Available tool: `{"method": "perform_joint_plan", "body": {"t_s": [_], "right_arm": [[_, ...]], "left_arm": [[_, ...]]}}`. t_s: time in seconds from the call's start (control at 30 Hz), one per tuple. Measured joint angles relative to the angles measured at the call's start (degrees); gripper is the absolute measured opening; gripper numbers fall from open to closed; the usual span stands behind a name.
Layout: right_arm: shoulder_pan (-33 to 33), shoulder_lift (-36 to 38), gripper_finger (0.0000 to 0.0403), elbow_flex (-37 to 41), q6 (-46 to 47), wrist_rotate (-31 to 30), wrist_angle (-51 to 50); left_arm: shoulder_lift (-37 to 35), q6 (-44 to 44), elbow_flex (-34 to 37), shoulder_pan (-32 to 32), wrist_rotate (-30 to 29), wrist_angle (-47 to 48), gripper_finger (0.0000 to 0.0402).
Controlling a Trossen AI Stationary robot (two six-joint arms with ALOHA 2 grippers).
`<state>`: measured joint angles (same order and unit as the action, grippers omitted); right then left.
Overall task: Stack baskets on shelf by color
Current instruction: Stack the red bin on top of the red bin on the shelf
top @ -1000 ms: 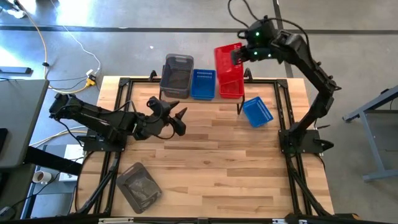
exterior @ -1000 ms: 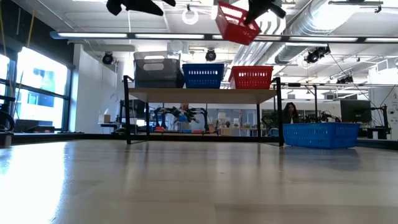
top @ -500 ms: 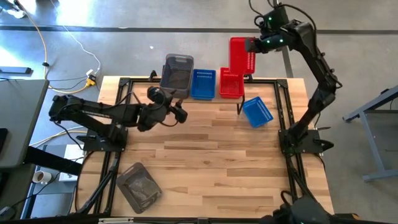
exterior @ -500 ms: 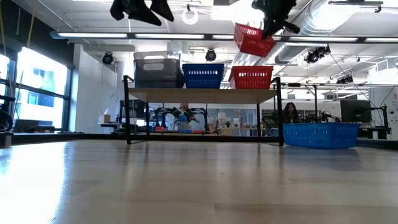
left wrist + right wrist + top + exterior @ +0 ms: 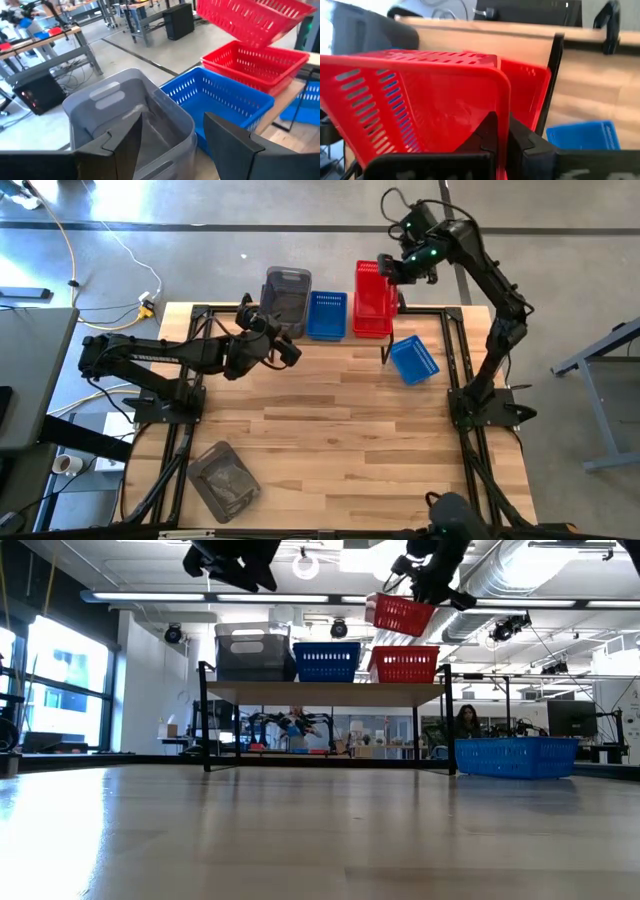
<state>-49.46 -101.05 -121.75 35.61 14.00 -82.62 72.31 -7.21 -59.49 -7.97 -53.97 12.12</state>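
Observation:
My right gripper [image 5: 396, 268] is shut on a red basket [image 5: 371, 284], carried above the red basket [image 5: 373, 320] that stands on the shelf [image 5: 320, 693]. In the low view the held red basket [image 5: 402, 613] hangs nearly level just over the shelf's red basket [image 5: 405, 664]. A grey basket [image 5: 285, 295] and a blue basket [image 5: 326, 315] also stand on the plank. My left gripper [image 5: 286, 348] is open and empty, high over the table in front of the grey basket [image 5: 125, 112]. My right gripper pinches the red basket by the upper rim of one end wall [image 5: 503, 112], the wall standing between the two fingers [image 5: 487, 131], one on each side. The fingers come from the table's right. The basket is lifted clear and nearly level, open side up.
Another blue basket [image 5: 413, 360] sits on the table just right of the shelf's right legs. A grey basket [image 5: 225, 480] lies near the table's near left corner. The wide middle of the wooden tabletop [image 5: 340, 430] is bare. A person [image 5: 466, 720] sits in the room far behind.
My right gripper swung the red basket out past the far edge, then back and down over the shelf's red basket; the basket went from steeply tipped to nearly level. My left gripper moved toward the far edge, closer to the grey basket on the shelf.

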Motion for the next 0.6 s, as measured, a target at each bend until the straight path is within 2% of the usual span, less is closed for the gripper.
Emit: {"method": "perform_joint_plan", "body": {"t_s": [0.23, 0.6], "right_arm": [[2.4, -1.3, 0.0000, 0.0, 3.2, -0.2, -3.5], [3.1, -1.8, 0.0000, 0.0, 6.6, -4.5, -5.9]], "left_arm": [[0.0, 4.3, 0.0, -0.3, 1.4, 0.0, 0.0200], [0.0, 8.0, 0.0, -0.3, 1.5, 0.0, 0.0200]]}}
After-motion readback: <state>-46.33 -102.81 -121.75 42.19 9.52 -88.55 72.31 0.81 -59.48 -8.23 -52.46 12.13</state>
